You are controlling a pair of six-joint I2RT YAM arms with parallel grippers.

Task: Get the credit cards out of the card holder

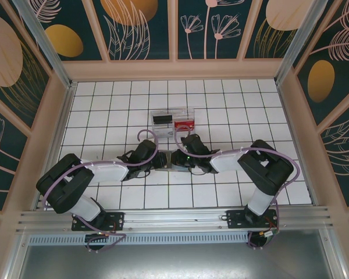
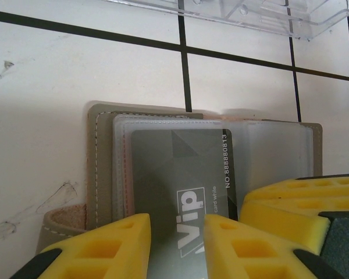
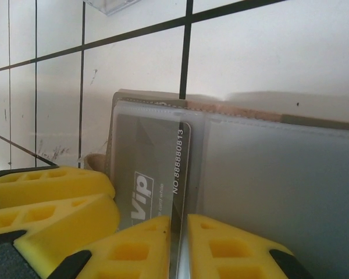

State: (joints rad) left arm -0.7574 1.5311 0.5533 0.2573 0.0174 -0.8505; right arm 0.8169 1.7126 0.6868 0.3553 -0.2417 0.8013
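Note:
The grey card holder [image 2: 99, 168] lies open on the tiled table, its clear sleeves facing up. A grey credit card [image 2: 180, 168] marked "VIP" rests on its left panel. My left gripper [image 2: 177, 244] stands open at the holder's near end, its yellow fingers straddling the card, which lies flat below the gap. Just to the right, my right gripper [image 3: 180, 247] is open by a narrow slit over the card's [image 3: 145, 145] right edge. From above, both grippers [image 1: 163, 160] [image 1: 183, 158] meet over the holder [image 1: 174, 158] and hide most of it.
A clear plastic tray [image 1: 173, 119] sits one tile beyond the holder, holding a black card [image 1: 161, 118] and a red card [image 1: 184, 124]. Wooden walls fence the table on three sides. White tiles lie bare to the left and right.

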